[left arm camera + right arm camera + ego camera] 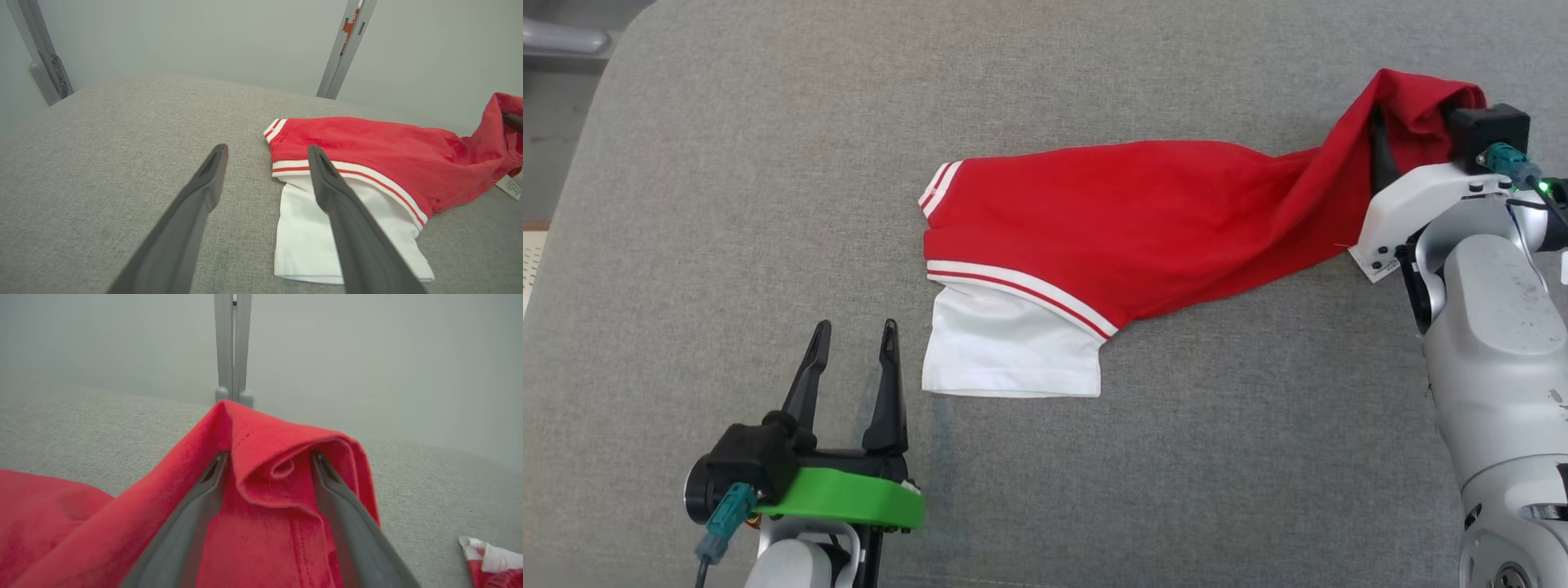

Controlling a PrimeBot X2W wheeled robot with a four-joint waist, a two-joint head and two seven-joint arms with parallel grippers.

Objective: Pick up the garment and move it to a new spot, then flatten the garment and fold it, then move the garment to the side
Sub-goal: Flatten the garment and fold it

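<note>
The right gripper is standing with fingers apart, a red fold of the garment bunching between them and draping over their tips, with nothing pinching it. From there the cloth is slanting down and lying across the middle of the grey bench. Its white sleeve is lying flat just beside the left gripper, which is hovering spread and empty. The placing step is looking nearly done; flattening is likely coming next, and that is calling for the right fingers to slip clear of the fold without dragging it.
</note>
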